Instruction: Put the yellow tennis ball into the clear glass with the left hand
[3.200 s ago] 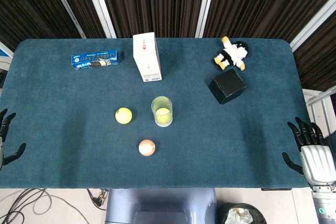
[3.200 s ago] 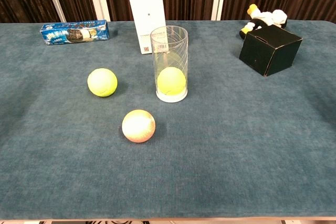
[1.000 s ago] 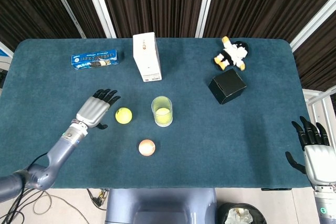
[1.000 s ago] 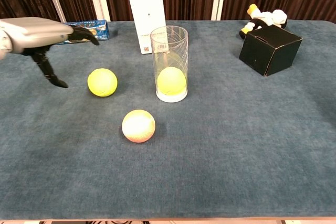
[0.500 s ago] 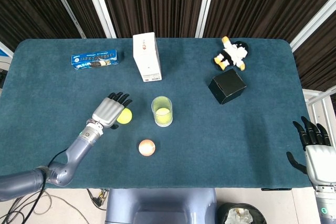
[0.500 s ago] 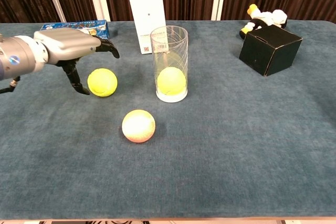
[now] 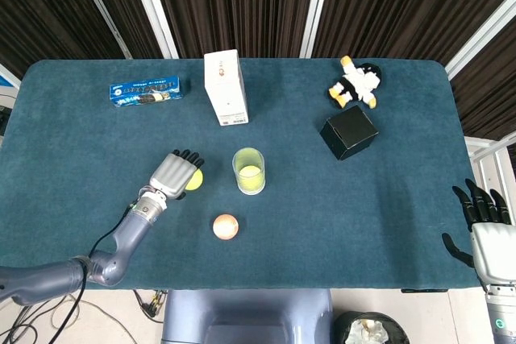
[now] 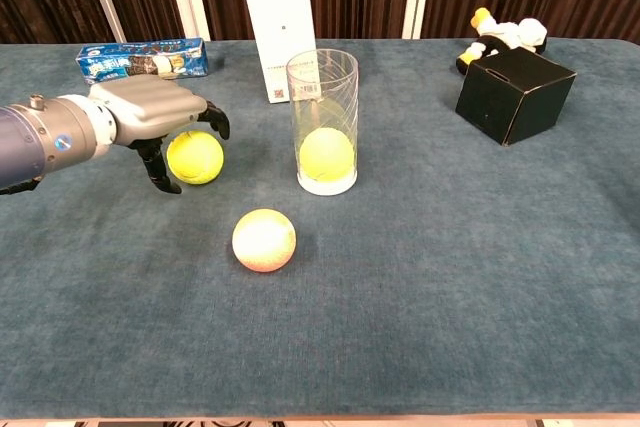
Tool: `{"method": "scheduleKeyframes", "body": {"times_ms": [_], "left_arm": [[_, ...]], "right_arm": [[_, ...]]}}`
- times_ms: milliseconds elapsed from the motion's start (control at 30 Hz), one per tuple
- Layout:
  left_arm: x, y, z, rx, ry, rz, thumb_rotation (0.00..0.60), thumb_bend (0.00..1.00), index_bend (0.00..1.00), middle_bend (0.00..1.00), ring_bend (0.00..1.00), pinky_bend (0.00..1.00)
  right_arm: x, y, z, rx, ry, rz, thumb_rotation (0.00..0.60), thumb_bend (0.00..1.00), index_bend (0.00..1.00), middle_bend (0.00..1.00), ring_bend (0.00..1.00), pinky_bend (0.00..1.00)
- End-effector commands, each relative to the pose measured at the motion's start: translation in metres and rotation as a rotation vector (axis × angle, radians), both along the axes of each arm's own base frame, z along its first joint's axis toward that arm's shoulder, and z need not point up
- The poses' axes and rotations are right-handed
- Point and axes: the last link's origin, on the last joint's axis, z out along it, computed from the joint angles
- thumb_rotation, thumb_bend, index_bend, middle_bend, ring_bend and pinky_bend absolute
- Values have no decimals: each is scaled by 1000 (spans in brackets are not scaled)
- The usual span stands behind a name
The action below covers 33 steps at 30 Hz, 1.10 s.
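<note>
A yellow tennis ball [image 8: 197, 158] [image 7: 193, 180] lies on the blue table to the left of the clear glass [image 8: 322, 117] [image 7: 249, 168]. Inside the glass sits a second yellow ball [image 8: 326, 154]. My left hand [image 8: 155, 115] [image 7: 174, 174] hovers over the loose ball's left and top side, fingers spread and curving down around it, not closed on it; whether it touches the ball I cannot tell. My right hand [image 7: 486, 230] is open past the table's right edge, far from everything.
An orange-pink ball [image 8: 264, 240] lies in front of the glass. A white carton [image 8: 277, 22] stands behind it, a blue biscuit pack [image 8: 142, 59] at the back left, and a black box [image 8: 514, 93] and a plush toy [image 8: 505, 36] at the back right.
My left hand came in from the table's left edge, crossed rightward and lowered over the loose yellow ball. The balls and the glass have stayed put; the right hand barely shifted.
</note>
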Motion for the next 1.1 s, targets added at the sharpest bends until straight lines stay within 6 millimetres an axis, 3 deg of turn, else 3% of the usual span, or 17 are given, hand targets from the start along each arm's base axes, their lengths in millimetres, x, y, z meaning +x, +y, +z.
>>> {"method": "scheduleKeyframes", "body": {"times_ms": [33, 233, 600, 867, 1100], "left_arm": [[2, -1, -2, 7, 5, -14, 600, 182, 301, 301, 286, 428], [0, -2, -7, 16, 32, -26, 600, 261, 379, 398, 350, 484], [7, -2, 3, 57, -11, -50, 600, 304, 396, 415, 353, 485], [32, -8, 32, 107, -72, -142, 600, 303, 399, 414, 353, 485], [66, -14, 60, 165, -154, -216, 600, 303, 406, 414, 353, 485]], "right_arm": [[0, 0, 0, 1, 0, 1, 600, 351, 132, 35, 107, 77], [0, 0, 1, -1, -2, -2, 600, 352, 132, 35, 107, 72], [0, 1, 1, 3, -4, -2, 600, 352, 132, 35, 108, 63], [0, 0, 1, 1, -5, -1, 600, 352, 132, 35, 107, 285], [-1, 1, 2, -8, -6, -2, 600, 352, 132, 35, 108, 352]]}}
